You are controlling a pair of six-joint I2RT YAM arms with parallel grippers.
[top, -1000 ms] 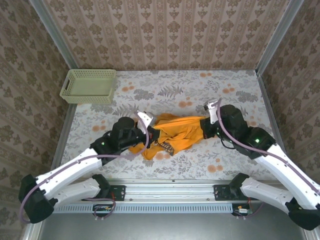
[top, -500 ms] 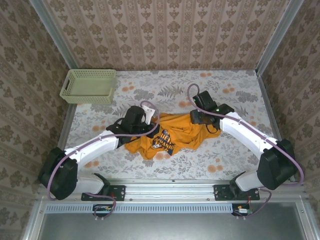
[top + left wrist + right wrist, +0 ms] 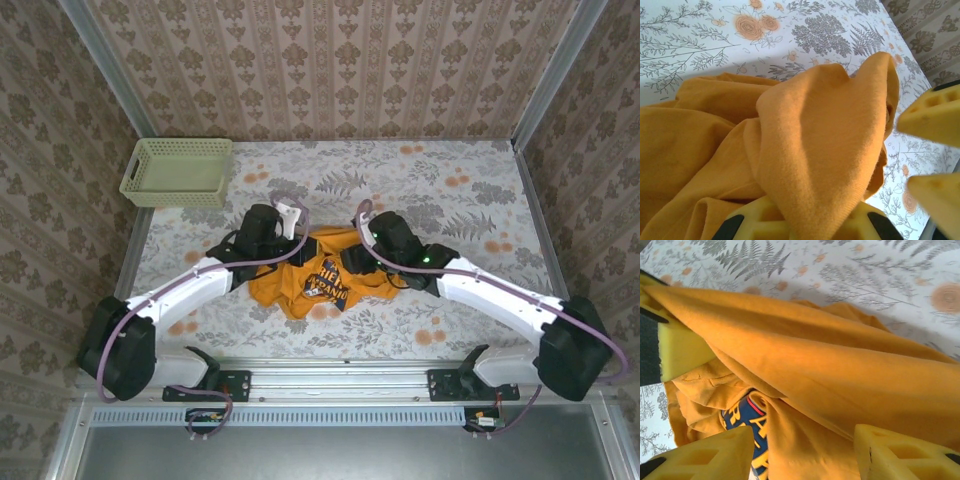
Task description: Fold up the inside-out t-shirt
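The inside-out t-shirt (image 3: 300, 283) lies crumpled in the middle of the table, plain orange with a dark blue patch with orange-yellow lettering (image 3: 327, 281) showing. My left gripper (image 3: 297, 247) is at the shirt's upper left edge. In the left wrist view the left gripper (image 3: 807, 226) is shut on a raised fold of the t-shirt (image 3: 815, 145). My right gripper (image 3: 353, 262) hovers over the shirt's upper right part, close to the left one. In the right wrist view the right gripper (image 3: 805, 455) is open, its fingers (image 3: 705, 455) astride orange cloth (image 3: 830, 375) without pinching it.
A pale green mesh basket (image 3: 177, 172) stands at the back left of the flower-patterned table (image 3: 450, 190). Patterned walls close in the back and both sides. Both arms converge over the shirt with the grippers a short way apart.
The right gripper let go of the shirt's right side, opened and swung left to the shirt's middle. The stretched shirt went slack. The left gripper kept its hold and shifted slightly back.
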